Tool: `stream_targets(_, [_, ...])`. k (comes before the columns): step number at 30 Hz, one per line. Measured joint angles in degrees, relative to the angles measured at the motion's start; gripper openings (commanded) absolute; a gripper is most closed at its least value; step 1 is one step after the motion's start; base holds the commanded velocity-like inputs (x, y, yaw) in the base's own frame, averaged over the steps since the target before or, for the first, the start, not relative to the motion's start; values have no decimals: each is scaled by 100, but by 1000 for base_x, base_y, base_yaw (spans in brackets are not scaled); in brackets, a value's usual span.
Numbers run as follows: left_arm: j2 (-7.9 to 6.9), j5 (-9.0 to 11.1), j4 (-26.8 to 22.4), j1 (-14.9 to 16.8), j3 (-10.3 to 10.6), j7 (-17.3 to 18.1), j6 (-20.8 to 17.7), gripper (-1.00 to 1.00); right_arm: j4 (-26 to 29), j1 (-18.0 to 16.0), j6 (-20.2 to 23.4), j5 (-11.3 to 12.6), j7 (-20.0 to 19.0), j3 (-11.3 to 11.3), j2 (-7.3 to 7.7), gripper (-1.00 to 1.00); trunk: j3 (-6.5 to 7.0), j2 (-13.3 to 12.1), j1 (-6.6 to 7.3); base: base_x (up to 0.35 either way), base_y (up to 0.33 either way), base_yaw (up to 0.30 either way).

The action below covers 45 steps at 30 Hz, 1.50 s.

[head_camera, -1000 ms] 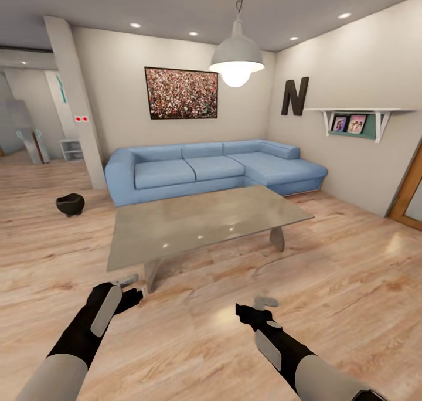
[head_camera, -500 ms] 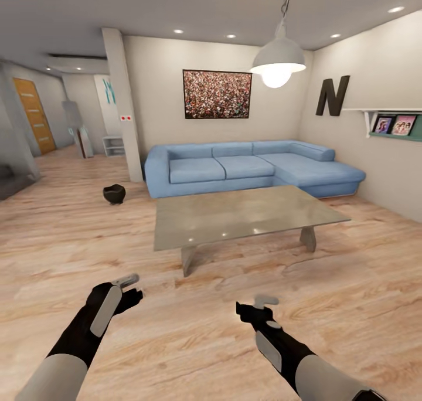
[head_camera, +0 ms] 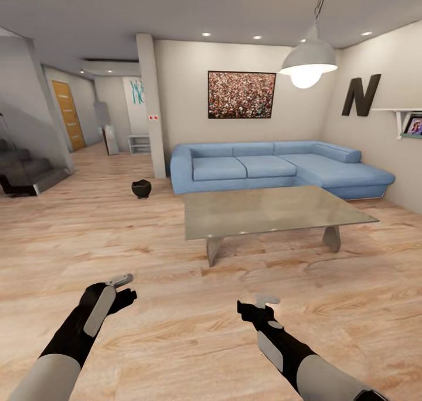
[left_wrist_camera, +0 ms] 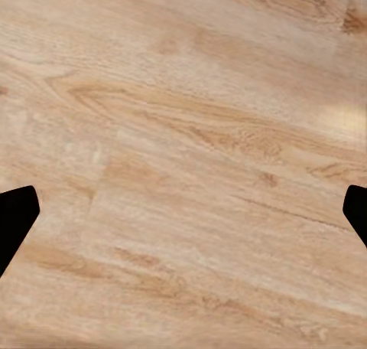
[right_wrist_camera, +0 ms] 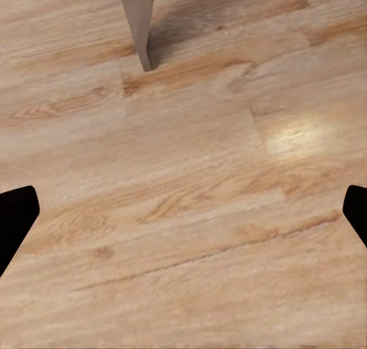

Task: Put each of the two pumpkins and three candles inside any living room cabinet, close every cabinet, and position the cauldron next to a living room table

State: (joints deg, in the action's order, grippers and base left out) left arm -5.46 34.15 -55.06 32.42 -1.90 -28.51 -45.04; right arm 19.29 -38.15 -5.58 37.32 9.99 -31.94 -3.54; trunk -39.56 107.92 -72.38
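Head view: sofa (head_camera: 275, 169) behind table (head_camera: 275, 210)

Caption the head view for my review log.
Both open tools hang over wood floor; black pot sits left of the glass table.

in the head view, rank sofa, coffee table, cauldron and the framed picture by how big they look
1. sofa, widest thing in view
2. coffee table, close behind; it stands nearer the camera, so their true order is unsure
3. framed picture
4. cauldron, smallest by far, on the floor left of the sofa
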Motion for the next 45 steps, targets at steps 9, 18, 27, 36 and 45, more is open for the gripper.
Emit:
stream_targets(9, [-144, 13, 8, 0, -258, 16, 6, 100, 1, 1, -2, -1, -11, 0, 10, 100, 0, 0, 5, 88, 275, 1])
stream_targets(18, [-146, 14, 19, 0, -259, 16, 6, 100, 0, 0, 6, -1, -7, -2, 2, 100, 0, 0, 5, 238, 262, 176])
stream_targets(27, [-146, 22, 20, 0, -259, 16, 6, 100, 0, 0, 6, -1, -9, -4, 2, 100, 0, 0, 5, 246, 258, 274])
stream_targets(36, [-146, 24, 20, 0, -259, 16, 0, 100, 0, -1, 6, -1, -7, -7, 2, 100, 0, 0, 5, 245, 259, 275])
stream_targets(45, [-146, 33, 20, 0, -259, 16, 3, 100, 2, 4, -1, -5, -11, -2, 6, 100, 0, 0, 4, 186, 284, 101])
